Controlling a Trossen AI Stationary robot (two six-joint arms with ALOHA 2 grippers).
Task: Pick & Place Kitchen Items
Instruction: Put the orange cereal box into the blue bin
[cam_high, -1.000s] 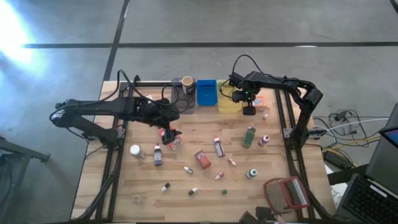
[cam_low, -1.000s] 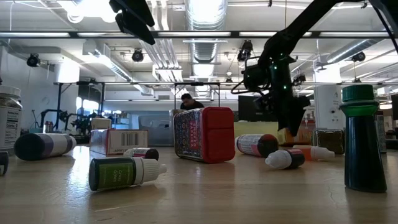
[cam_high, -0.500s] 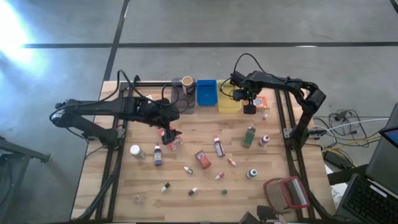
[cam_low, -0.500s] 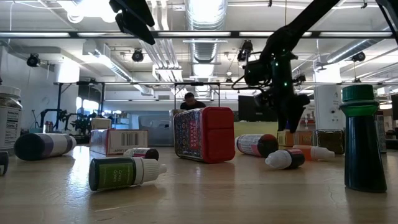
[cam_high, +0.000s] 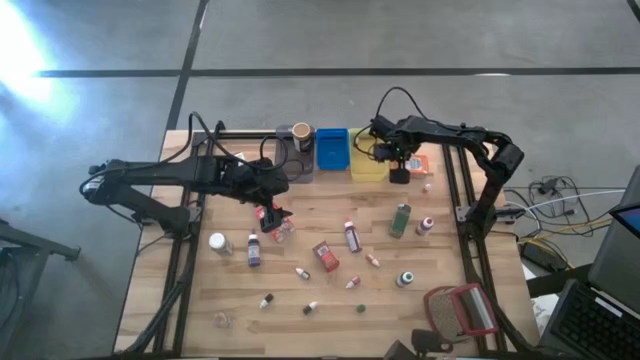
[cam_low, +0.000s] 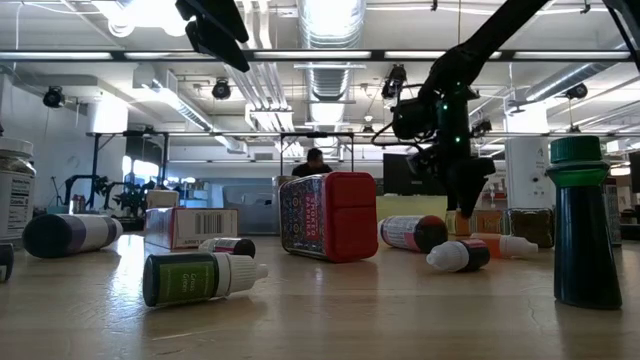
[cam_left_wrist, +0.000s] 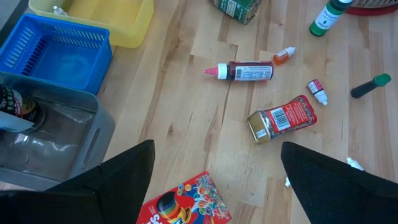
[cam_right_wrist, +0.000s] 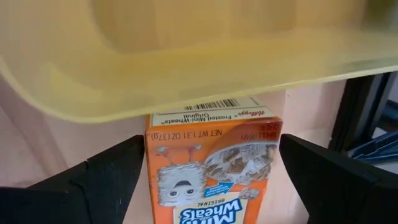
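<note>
1. The right gripper (cam_high: 399, 176) is seen in the upper right of the high view, fingers spread wide and holding nothing, poised over an orange cereal box (cam_right_wrist: 211, 177) that lies close beside the yellow bin (cam_right_wrist: 205, 56).
2. A clipped bin wall is judged the chief risk, since the box sits so near it that a finger could catch the rim on descent.
3. The left gripper (cam_high: 273, 217) is held at centre left, fingers likewise apart and empty, above a red cereal box (cam_left_wrist: 185, 207).
4. A skewed grasp is judged possible there: the box lies flat and could slide on the wooden table (cam_high: 330, 300).
5. Small bottles and a red packet (cam_left_wrist: 281, 118) remain scattered across the lower table.
</note>
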